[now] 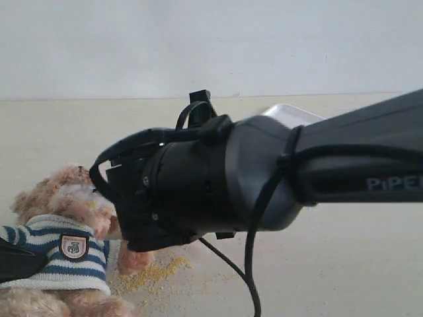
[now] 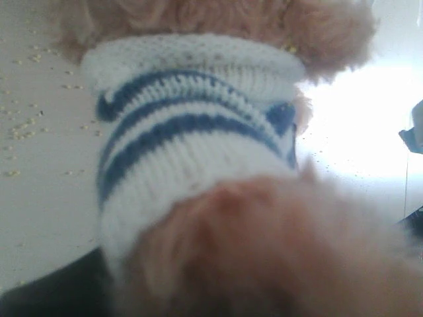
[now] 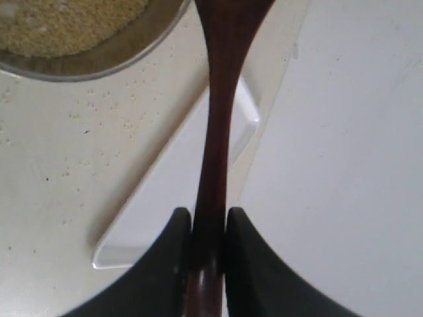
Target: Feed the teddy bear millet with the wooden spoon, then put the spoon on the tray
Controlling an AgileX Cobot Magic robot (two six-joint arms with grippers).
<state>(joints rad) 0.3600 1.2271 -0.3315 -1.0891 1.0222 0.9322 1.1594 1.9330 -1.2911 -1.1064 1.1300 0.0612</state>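
The teddy bear (image 1: 63,228) sits at the lower left in its striped sweater (image 2: 192,125). My right arm's wrist (image 1: 185,188) reaches across to the bear's face and hides the spoon's tip there. In the right wrist view my right gripper (image 3: 209,224) is shut on the handle of the wooden spoon (image 3: 218,132); the spoon's bowl runs out of frame. The millet (image 3: 66,20) fills a steel bowl (image 3: 125,49). The white tray (image 3: 172,198) lies under the spoon. My left gripper (image 1: 16,261) is at the bear's side, with fur (image 2: 277,251) filling its jaws and hiding the fingertips.
Loose millet (image 1: 155,271) is scattered on the cream table in front of the bear, and grains dot the table (image 3: 79,152) near the steel bowl. A tray corner (image 1: 291,112) shows behind my right arm. A black cable (image 1: 251,264) hangs under the arm.
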